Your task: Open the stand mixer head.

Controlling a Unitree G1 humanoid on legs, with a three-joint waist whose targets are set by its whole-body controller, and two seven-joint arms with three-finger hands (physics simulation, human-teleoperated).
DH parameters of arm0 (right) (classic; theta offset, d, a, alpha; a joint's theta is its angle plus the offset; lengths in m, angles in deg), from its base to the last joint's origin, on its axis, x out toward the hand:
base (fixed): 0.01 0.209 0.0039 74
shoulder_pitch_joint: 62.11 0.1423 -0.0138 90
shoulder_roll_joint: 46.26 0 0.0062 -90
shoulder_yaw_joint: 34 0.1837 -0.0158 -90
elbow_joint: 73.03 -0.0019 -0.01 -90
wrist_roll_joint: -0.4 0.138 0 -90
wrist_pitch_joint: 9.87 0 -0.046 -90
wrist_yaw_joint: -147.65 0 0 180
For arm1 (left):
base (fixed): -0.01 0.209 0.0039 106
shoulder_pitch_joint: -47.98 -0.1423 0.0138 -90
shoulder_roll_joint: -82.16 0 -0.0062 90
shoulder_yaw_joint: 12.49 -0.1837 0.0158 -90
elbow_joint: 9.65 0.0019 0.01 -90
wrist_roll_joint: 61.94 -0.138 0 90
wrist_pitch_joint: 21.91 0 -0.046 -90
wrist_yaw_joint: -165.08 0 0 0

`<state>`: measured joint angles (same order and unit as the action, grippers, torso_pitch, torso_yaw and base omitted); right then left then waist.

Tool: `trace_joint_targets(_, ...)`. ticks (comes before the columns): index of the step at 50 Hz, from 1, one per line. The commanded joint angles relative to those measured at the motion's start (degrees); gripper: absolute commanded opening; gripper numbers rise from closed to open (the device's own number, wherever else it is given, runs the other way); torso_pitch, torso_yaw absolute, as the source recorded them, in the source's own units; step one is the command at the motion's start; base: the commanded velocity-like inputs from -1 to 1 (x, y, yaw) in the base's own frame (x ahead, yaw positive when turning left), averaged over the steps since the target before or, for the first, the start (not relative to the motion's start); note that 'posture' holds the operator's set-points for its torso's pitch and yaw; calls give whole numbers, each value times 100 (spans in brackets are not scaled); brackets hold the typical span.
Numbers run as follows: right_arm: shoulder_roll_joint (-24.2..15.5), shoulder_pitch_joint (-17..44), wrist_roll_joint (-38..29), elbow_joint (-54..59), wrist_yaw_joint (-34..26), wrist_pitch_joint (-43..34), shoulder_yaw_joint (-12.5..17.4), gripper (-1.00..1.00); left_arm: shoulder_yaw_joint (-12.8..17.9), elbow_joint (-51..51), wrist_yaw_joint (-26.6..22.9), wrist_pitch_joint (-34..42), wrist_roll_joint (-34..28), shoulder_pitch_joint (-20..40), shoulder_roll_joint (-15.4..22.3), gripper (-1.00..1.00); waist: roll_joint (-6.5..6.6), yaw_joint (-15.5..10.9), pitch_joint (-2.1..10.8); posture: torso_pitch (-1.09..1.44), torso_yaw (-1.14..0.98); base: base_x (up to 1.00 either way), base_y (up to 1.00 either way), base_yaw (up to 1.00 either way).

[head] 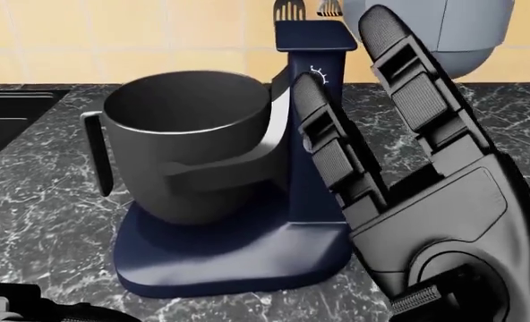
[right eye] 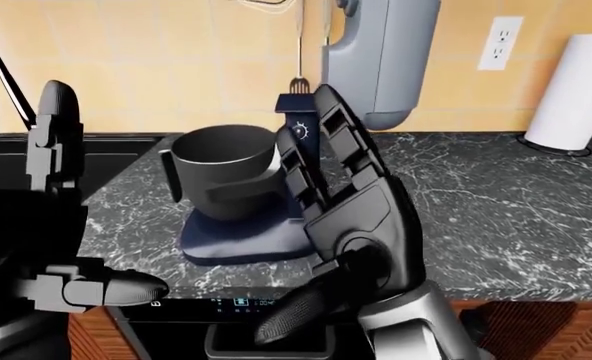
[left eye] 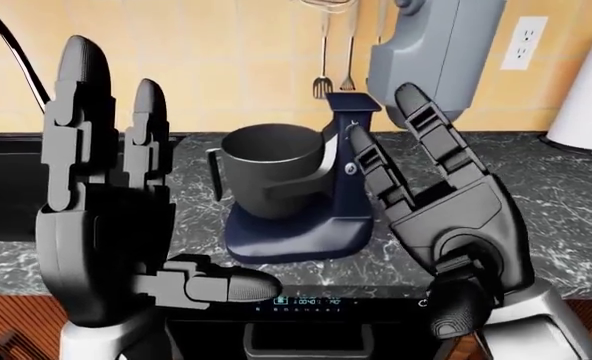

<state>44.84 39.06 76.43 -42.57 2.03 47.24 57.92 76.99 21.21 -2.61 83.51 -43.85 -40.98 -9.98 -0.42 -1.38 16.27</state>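
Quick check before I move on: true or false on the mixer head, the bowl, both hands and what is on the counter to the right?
1. The grey stand mixer head is tilted up off the dark blue column. True.
2. The dark grey mixing bowl has a whisk inside. False: none shows in it.
3. The right hand grips the column. False: its fingers are open.
4. The left hand is open, holding nothing. True.
5. A white paper towel roll stands upright on the black marble counter. True.

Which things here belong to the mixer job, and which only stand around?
Job: mixer head, tilted up; column; right hand, open.
Around: bowl; paper towel roll; wall outlet; hanging utensils; left hand, open.
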Motion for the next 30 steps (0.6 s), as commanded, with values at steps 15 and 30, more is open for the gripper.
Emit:
trace_joint_targets(15, -544, 347, 842, -46, -85, 1128, 76, 100, 78, -85, 45, -59, 49, 127, 70, 100, -27, 35, -22, -37, 0, 0, 0, 0)
trace_joint_targets(30, -532, 367, 875, -46, -69, 1100, 120, 100, 35, -85, -17, -92, -9, 79, 29, 100, -39, 53, -23, -37, 0, 0, 0, 0)
